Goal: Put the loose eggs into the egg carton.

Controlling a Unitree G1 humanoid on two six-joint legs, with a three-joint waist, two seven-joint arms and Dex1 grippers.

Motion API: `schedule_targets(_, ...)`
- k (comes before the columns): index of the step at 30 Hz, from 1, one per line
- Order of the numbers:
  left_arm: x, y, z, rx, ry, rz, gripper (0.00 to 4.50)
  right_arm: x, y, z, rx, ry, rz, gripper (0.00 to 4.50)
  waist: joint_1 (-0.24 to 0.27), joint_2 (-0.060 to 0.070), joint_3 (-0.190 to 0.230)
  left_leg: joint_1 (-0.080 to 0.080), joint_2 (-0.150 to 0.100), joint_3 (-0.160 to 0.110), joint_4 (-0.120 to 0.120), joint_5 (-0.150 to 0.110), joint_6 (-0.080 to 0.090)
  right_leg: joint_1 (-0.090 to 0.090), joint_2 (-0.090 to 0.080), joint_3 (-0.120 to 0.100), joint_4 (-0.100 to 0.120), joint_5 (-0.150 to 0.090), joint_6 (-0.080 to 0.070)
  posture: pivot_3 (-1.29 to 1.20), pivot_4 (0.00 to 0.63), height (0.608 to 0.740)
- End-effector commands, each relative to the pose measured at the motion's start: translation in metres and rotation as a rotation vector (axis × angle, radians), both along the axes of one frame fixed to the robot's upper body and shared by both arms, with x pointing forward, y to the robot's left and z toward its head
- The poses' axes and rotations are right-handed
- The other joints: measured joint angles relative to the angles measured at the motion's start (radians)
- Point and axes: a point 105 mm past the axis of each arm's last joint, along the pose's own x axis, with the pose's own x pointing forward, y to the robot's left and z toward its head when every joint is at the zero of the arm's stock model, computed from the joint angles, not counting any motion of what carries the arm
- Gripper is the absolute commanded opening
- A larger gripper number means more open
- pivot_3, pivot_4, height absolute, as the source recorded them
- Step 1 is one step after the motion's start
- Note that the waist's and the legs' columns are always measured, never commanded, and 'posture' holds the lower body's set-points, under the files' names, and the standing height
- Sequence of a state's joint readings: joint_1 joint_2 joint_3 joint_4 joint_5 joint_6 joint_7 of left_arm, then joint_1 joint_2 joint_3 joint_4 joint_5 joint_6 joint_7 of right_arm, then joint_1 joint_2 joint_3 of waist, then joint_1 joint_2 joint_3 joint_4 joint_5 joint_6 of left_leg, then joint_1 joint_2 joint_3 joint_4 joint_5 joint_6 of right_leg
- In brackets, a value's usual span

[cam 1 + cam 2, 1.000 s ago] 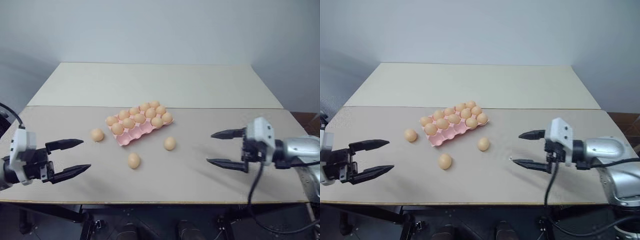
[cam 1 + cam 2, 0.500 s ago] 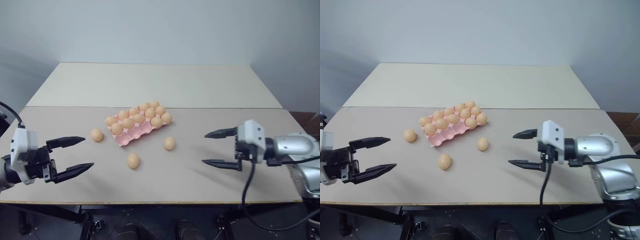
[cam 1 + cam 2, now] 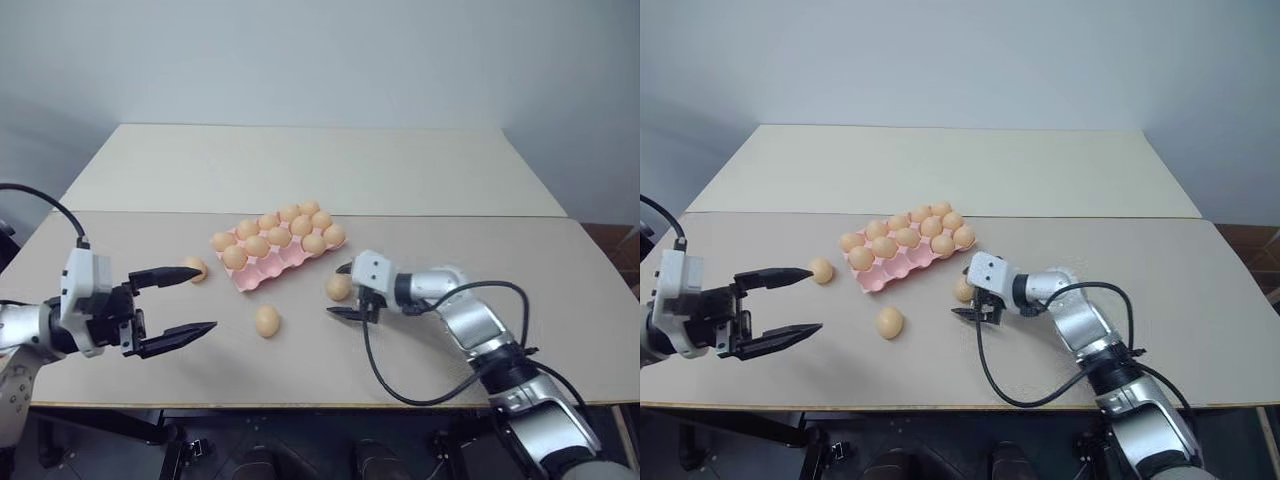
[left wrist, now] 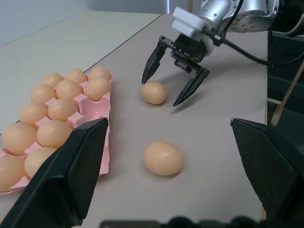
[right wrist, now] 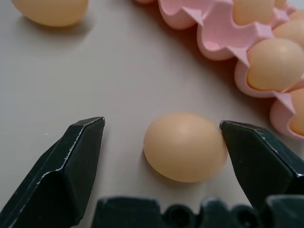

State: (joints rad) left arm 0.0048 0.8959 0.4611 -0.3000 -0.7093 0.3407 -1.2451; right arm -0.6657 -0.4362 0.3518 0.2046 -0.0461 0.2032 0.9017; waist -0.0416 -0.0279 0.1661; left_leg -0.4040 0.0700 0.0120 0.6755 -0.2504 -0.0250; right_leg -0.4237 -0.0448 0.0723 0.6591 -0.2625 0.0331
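Right end effector (image 3: pixel 342 290) spread wide around a loose egg (image 3: pixel 339 287) on the surface (image 3: pixel 420 240), one finger (image 5: pixel 266 161) just beside the shell, nothing clamped. Left end effector (image 3: pixel 178 302) likewise apart and empty, hovering near a second egg (image 3: pixel 194 269) beside the pink carton (image 3: pixel 262 273). Third egg (image 3: pixel 266 320) lying between both arms, in front of the carton. Carton mostly filled, near row of cups bare.

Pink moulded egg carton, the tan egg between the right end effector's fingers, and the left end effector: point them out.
Pink moulded egg carton (image 3: pixel 262 279), left eye view, near rim.
Tan egg (image 5: pixel 185 146), right wrist view, shell middle.
Left end effector (image 3: pixel 192 300), left eye view, between fingertips.
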Motion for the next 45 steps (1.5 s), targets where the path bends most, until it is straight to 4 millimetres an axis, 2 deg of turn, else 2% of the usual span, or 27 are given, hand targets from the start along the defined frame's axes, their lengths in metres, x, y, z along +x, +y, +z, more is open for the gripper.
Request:
schedule_targets(1, -0.003, -0.004, 0.008, 0.006, -0.05, -0.015, 4.5, 0.012, 0.003, 0.005, 0.002, -0.044, -0.041, 4.09, 0.0, 0.0, 0.0, 0.0, 0.0, 0.0, 0.0, 0.0, 0.0, 0.0, 0.0, 0.0, 0.0, 0.0, 0.0, 0.0, 0.15, 0.74)
schedule_targets(6, -0.005, -0.005, 0.007, 0.011, -0.056, -0.009, 4.5, 0.009, 0.009, 0.019, 0.065, -0.052, -0.01, 2.61, -0.001, 0.0, 0.0, 0.0, 0.0, 0.0, 0.0, 0.0, 0.0, 0.0, 0.0, 0.0, 0.0, 0.0, 0.0, 0.0, 0.15, 0.74)
schedule_targets(9, -0.006, -0.004, 0.007, 0.016, -0.059, -0.003, 4.5, 0.005, 0.018, 0.038, 0.117, -0.09, 0.028, 2.41, -0.001, 0.0, 0.0, 0.0, 0.0, 0.0, 0.0, 0.0, 0.0, 0.0, 0.0, 0.0, 0.0, 0.0, 0.0, 0.0, 0.15, 0.74)
schedule_targets(12, -0.007, -0.003, 0.008, 0.019, -0.063, 0.007, 4.5, 0.003, 0.038, 0.061, 0.178, -0.114, 0.075, 2.41, -0.008, 0.0, 0.0, 0.0, 0.0, 0.0, 0.0, 0.0, 0.0, 0.0, 0.0, 0.0, 0.001, 0.0, 0.0, 0.0, 0.15, 0.74)
schedule_targets(16, -0.007, -0.001, 0.008, 0.025, -0.065, 0.026, 4.5, 0.009, 0.065, 0.075, 0.206, -0.143, 0.1, 2.41, -0.008, 0.0, 0.0, 0.001, 0.0, 0.0, 0.0, 0.0, 0.0, -0.001, 0.001, 0.0, 0.003, 0.0, 0.0, 0.0, 0.15, 0.74)
schedule_targets(19, -0.01, 0.001, 0.009, 0.026, -0.067, 0.046, 4.5, 0.028, 0.089, 0.075, 0.213, -0.156, 0.029, 2.41, -0.012, 0.0, 0.0, 0.001, 0.0, 0.0, 0.0, 0.0, 0.0, -0.001, 0.0, 0.0, 0.003, 0.0, 0.0, 0.0, 0.15, 0.74)
schedule_targets(25, -0.014, 0.002, 0.009, 0.028, -0.066, 0.064, 4.5, 0.054, 0.098, 0.068, 0.166, -0.203, -0.115, 2.41, -0.006, 0.0, 0.0, -0.001, 0.0, 0.0, -0.001, 0.001, -0.001, -0.001, -0.001, -0.001, 0.003, 0.0, 0.0, 0.0, 0.15, 0.74)
schedule_targets(30, -0.015, 0.003, 0.009, 0.03, -0.065, 0.072, 4.5, 0.047, 0.1, 0.079, 0.22, -0.199, -0.077, 3.89, -0.007, 0.0, 0.0, 0.0, 0.0, 0.0, -0.001, 0.001, -0.001, -0.002, 0.0, -0.001, 0.003, 0.0, -0.001, 0.0, 0.15, 0.74)
schedule_targets(31, -0.015, 0.003, 0.009, 0.034, -0.065, 0.073, 4.5, 0.042, 0.099, 0.085, 0.236, -0.206, -0.058, 4.29, -0.008, 0.0, 0.0, 0.0, 0.001, 0.0, -0.001, 0.001, -0.001, -0.002, 0.0, -0.001, 0.003, 0.0, -0.001, 0.0, 0.15, 0.74)
schedule_targets(32, -0.015, 0.004, 0.008, 0.036, -0.066, 0.074, 4.5, 0.038, 0.098, 0.09, 0.254, -0.209, -0.04, 4.47, -0.009, 0.0, 0.0, 0.0, 0.001, 0.0, -0.001, 0.001, -0.001, -0.002, 0.0, -0.001, 0.003, 0.0, -0.001, 0.0, 0.15, 0.74)
schedule_targets(36, -0.009, 0.006, 0.011, 0.028, -0.073, 0.084, 4.5, 0.022, 0.084, 0.111, 0.327, -0.226, 0.008, 4.47, -0.004, 0.0, 0.0, -0.001, 0.001, -0.001, -0.002, 0.001, -0.001, -0.002, 0.0, -0.001, 0.003, 0.0, -0.001, 0.0, 0.15, 0.74)
schedule_targets(40, -0.002, 0.016, 0.014, 0.015, -0.094, 0.12, 4.5, -0.005, 0.031, 0.124, 0.417, -0.2, 0.049, 4.47, 0.011, 0.0, 0.0, 0.0, 0.0, -0.001, -0.001, 0.001, -0.001, 0.0, -0.001, -0.002, 0.002, 0.0, 0.0, 0.0, 0.15, 0.74)
schedule_targets(45, -0.004, 0.031, 0.011, 0.022, -0.075, 0.151, 4.5, -0.048, -0.044, 0.114, 0.397, -0.114, 0.103, 4.47, 0.023, 0.0, 0.0, -0.001, 0.0, 0.0, -0.002, 0.0, -0.001, 0.0, -0.001, -0.002, -0.001, 0.0, 0.0, 0.0, 0.15, 0.74)
